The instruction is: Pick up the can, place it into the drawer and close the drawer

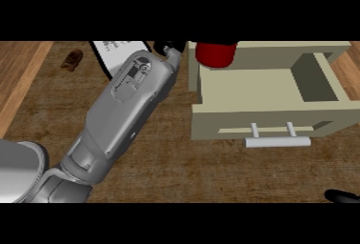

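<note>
The red can [216, 53] shows at the far left of the open beige drawer [246, 90], its top cut off by the view's upper edge; I cannot tell whether it rests inside or is held above. My left forearm runs from the lower left up to the view's top. Only a small black part of the left hand [167, 47] shows, just left of the can and the drawer's wall; contact with the can is hidden. The drawer's grey bar handle [277, 141] faces me. A black tip of my right hand [342, 196] shows at the lower right edge.
A white printed box [118, 49] lies at the far side, partly behind my left forearm. A small brown object [72, 60] sits to its left. Lighter wooden strips border the dark counter [211, 176] at the left and the far right.
</note>
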